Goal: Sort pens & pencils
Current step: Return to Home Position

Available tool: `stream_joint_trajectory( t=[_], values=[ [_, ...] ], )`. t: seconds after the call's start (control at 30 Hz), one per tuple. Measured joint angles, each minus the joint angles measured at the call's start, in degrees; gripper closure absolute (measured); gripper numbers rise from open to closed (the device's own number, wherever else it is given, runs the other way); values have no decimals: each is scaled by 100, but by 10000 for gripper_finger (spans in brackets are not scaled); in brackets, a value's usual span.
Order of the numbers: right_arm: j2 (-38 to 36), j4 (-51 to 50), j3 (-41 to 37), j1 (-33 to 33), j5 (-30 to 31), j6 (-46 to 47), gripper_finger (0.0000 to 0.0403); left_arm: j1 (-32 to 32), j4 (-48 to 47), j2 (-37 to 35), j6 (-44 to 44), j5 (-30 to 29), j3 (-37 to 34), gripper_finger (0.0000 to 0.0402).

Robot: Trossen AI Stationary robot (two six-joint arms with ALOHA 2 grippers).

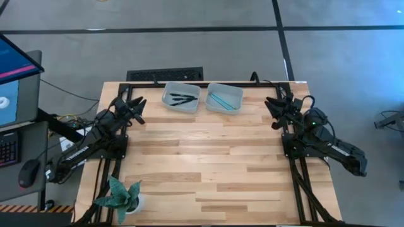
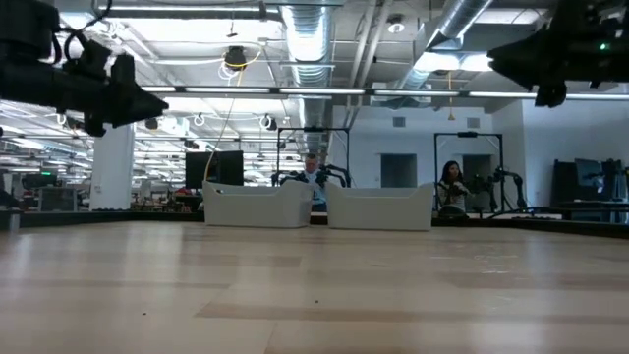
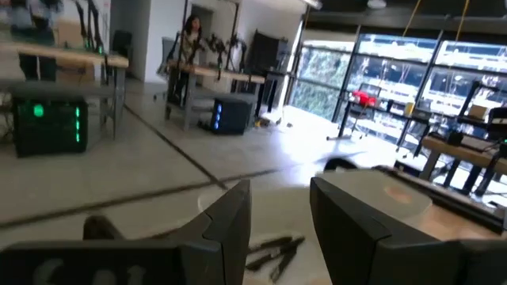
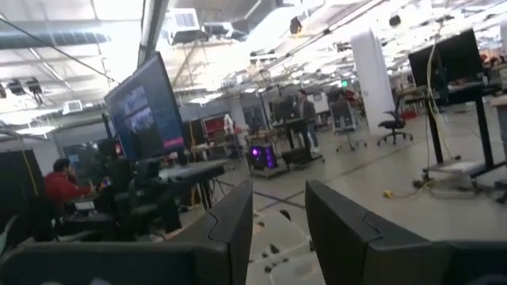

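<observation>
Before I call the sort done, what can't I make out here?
1. Low view: the walls of the left bin and right bin hide their contents.
2. High view: the black sticks overlap, too small to count; whether they or the teal sticks are pens cannot be told.
3. Left wrist view: the left gripper covers part of the black sticks.

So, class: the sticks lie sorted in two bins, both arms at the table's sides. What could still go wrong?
1. The left bin and right bin stand near the table's far edge; a knock might push them off.
2. The left gripper and right gripper, both open, point inward near the bins; a stray swing could hit one.
3. The potted plant stands at the near left corner, where a moving arm may clip it.
</observation>
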Motion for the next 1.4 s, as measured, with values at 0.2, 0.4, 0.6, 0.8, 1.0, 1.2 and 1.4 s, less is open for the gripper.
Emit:
stream_joint_trajectory(
  t=[0.2, 0.4, 0.6, 0.8, 1.0, 1.2, 1.4],
  values=[
    [0, -29, -363, 17, -4, 319, 266, 0, -8, 26, -201, 10, -109, 280],
    [-2, 57, -638, 7, -6, 453, 264, 0, -35, 19, -101, 4, -112, 280],
    [-2, -339, -638, 7, -4, 457, 266, 0, -36, 17, 79, 3, -116, 280],
    [51, -805, -628, 7, 1, 458, 264, 0, -38, 17, 164, 32, -120, 280],
    [120, -817, -627, 7, 2, 457, 266, 0, -38, 17, 136, 32, -125, 280],
    [118, -817, -627, 7, 2, 455, 264, 0, -38, 17, 134, 32, -129, 280],
    [118, -819, -626, 7, 2, 451, 266, 0, -39, 17, 129, 32, -131, 280]
  ],
)
